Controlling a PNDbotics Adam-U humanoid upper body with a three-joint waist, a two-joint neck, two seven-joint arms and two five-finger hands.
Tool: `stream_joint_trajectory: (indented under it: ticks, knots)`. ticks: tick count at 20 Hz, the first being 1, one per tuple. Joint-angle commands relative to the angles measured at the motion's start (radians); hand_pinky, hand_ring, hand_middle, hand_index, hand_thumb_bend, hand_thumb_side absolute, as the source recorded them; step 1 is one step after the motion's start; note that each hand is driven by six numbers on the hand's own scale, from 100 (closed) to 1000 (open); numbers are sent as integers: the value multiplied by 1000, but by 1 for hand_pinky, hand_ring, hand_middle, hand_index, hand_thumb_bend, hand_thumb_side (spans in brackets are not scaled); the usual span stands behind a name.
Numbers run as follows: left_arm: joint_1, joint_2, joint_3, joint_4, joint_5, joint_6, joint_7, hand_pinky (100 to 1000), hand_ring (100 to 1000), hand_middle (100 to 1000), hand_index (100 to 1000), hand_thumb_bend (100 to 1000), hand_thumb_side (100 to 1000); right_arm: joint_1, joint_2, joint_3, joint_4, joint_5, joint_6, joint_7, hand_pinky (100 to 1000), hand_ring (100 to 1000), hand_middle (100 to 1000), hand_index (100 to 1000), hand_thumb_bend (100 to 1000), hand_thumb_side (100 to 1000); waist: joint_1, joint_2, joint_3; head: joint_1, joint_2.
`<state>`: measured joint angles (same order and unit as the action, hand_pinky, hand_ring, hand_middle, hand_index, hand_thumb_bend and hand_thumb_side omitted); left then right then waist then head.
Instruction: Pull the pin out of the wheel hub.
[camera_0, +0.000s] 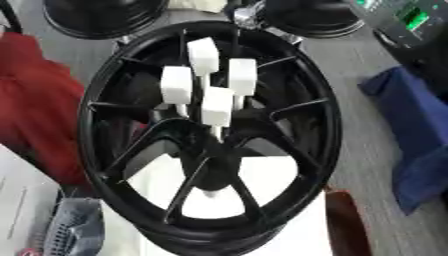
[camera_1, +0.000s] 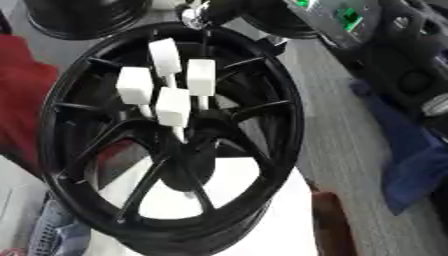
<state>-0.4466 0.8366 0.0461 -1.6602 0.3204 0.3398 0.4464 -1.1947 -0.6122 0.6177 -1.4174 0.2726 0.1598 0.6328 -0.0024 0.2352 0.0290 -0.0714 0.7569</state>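
wheel hub (camera_0: 105, 115) upright, four white pins (camera_0: 217, 106) seated | only right hand visible, state unknown | advice: pinch the nearest pin's head, draw straight out

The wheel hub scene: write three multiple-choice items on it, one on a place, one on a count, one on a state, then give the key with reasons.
1. Where do the white pins stand?
A. Near the centre of the black wheel hub
B. On the blue cloth
C. On the floor beside the wheel

2. How many white block-headed pins show?
A. Two
B. Four
C. Seven

3. What is the state of the pins?
A. All lying loose outside the wheel
B. One held in a robot hand
C. Standing in the hub, no hand on them

Key: 1 A, the pins cluster over the hub's middle, where the spokes meet. 2 B, four white blocks on stems can be counted. 3 C, the stems run down into the hub and no robot hand is on them in either view.
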Motion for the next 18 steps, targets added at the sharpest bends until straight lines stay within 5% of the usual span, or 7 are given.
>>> stream_joint_trajectory:
  ticks: [1, 8, 18]
  knots:
    - [-5, 50, 11, -5, 1, -3, -2, 821, 844, 801, 895, 245, 871, -12, -38, 0, -33, -24, 18, 9, 873, 803, 813, 897, 100, 745, 4, -13, -1, 2, 12]
    - [6, 55, 15, -3, 2, -6, -1, 821, 844, 803, 895, 248, 869, 23, -101, 9, -133, -62, 27, 27, 876, 805, 815, 897, 100, 726, 5, -12, -5, 12, 13]
    - [12, 59, 17, 1, 2, -9, -5, 822, 844, 804, 895, 253, 864, 47, -137, 12, -230, -81, -28, 62, 882, 819, 829, 906, 100, 646, 10, -23, -10, 39, 13]
